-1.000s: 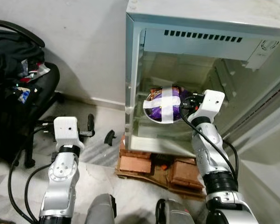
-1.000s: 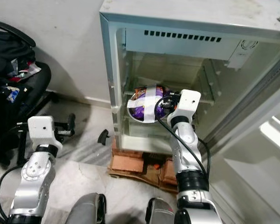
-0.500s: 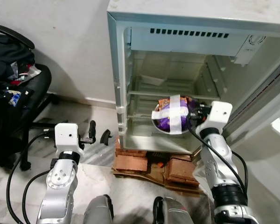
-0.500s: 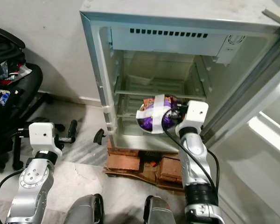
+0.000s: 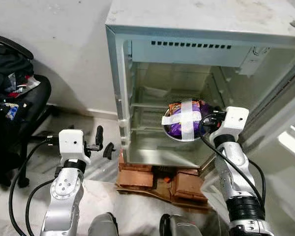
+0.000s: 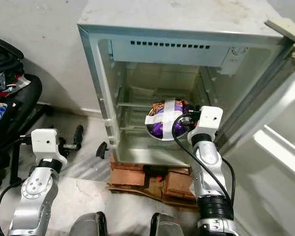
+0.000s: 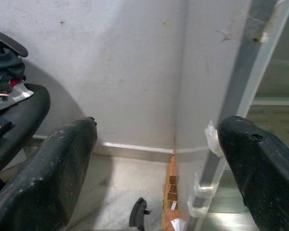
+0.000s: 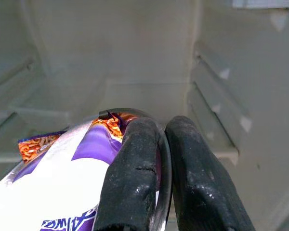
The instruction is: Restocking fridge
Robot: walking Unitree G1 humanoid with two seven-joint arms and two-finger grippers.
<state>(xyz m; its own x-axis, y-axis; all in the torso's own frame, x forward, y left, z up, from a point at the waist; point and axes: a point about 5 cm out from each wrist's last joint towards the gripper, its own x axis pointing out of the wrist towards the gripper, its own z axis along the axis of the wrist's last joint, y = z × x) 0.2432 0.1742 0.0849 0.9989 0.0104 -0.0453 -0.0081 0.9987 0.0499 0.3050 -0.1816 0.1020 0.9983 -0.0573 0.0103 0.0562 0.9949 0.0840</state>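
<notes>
A metal bowl point(image 5: 183, 121) holding a purple snack packet strapped down with white tape hangs inside the open fridge point(image 5: 201, 19), at the height of the middle shelf and towards its right wall. My right gripper point(image 8: 162, 159) is shut on the bowl's right rim point(image 8: 164, 144), one finger inside and one outside. My left gripper point(image 7: 156, 163) stands open and holds nothing. It is low, outside the fridge's left wall, and faces the corner where the wall meets the fridge.
The small fridge rests on red bricks point(image 5: 137, 177) and cardboard. Its door point(image 6: 280, 142) hangs open on the right. A wire shelf point(image 5: 147, 105) crosses the inside. A black office chair point(image 5: 14, 98) piled with clothes stands at the left. A small black piece point(image 5: 108, 150) lies on the floor.
The view has pulled back and shows more of the fridge top. The right gripper has carried the bowl from the left front of the opening towards the right inside. The left arm has barely moved.
</notes>
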